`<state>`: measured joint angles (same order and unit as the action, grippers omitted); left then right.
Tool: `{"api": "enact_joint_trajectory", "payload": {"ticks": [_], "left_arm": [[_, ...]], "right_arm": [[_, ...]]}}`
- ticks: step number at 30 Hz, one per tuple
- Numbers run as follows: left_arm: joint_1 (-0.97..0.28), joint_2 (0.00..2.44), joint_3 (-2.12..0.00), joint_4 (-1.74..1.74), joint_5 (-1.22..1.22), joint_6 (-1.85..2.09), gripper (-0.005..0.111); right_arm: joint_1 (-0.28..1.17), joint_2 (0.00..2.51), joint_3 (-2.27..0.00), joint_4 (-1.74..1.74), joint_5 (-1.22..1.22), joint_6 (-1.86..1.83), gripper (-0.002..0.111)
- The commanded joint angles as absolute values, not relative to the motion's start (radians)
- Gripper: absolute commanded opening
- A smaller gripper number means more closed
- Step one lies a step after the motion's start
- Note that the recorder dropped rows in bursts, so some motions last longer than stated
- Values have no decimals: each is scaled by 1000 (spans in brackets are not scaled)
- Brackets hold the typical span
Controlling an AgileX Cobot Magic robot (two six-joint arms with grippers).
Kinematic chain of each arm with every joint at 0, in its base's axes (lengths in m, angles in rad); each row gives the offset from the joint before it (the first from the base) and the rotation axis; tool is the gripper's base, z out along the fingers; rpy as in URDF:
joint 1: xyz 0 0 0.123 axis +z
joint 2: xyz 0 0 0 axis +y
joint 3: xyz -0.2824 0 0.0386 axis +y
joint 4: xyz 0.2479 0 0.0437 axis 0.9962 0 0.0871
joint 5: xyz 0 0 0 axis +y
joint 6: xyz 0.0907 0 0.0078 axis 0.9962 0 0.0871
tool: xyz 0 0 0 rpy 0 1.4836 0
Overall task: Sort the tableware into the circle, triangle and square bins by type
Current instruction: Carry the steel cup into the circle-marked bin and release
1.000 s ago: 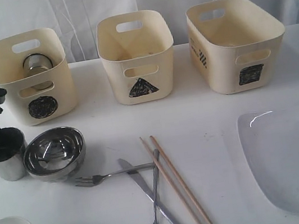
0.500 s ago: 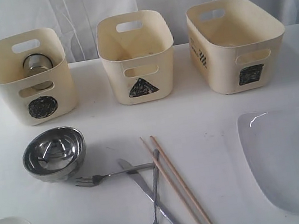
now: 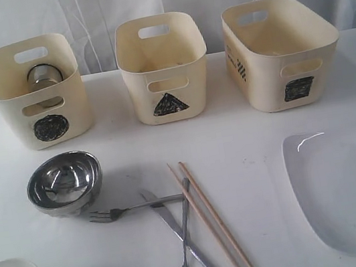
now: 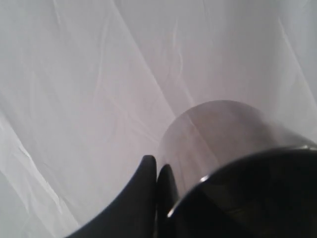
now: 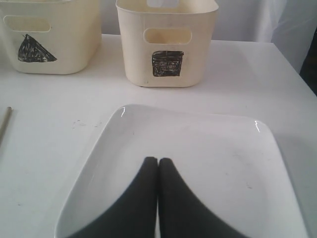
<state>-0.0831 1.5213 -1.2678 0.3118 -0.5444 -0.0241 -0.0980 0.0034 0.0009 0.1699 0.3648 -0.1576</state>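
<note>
Aloft, steel mug [image 4: 218, 131] in left gripper [image 4: 156, 164], base toward the curtain [image 4: 89, 74]

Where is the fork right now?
In the exterior view the fork lies on the table left of centre, tines near the steel bowl, handle crossing the knife.

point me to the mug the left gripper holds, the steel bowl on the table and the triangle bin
steel mug [image 4: 213, 134], left wrist view, on its outer side wall
steel bowl [image 3: 63, 181], exterior view, on its inner hollow
triangle bin [image 3: 170, 103], exterior view, on the triangle drawn on its front wall
</note>
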Motion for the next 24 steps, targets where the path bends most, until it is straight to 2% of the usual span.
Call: {"api": "enact_joint_trajectory", "payload": {"ticks": [1,4,7,10,14,16,24], "left_arm": [[-82,1757,-1294,135,-735,159,0],[-82,1886,-1339,120,-797,231,0],[-82,1955,-1388,122,-695,237,7],[-82,1987,-1422,122,-574,205,25],[-82,1981,-1436,120,-529,121,57],[-82,1958,-1438,120,-487,80,67],[-82,1785,-1438,125,-202,48,66]], "right_arm": [[-100,0,0,160,350,-154,0],[-100,0,0,160,350,-154,0],[-100,0,0,160,350,-154,0],[-100,0,0,160,350,-154,0],[-100,0,0,160,350,-154,0],[-100,0,0,160,350,-154,0],[-100,0,0,160,350,-154,0]]}}
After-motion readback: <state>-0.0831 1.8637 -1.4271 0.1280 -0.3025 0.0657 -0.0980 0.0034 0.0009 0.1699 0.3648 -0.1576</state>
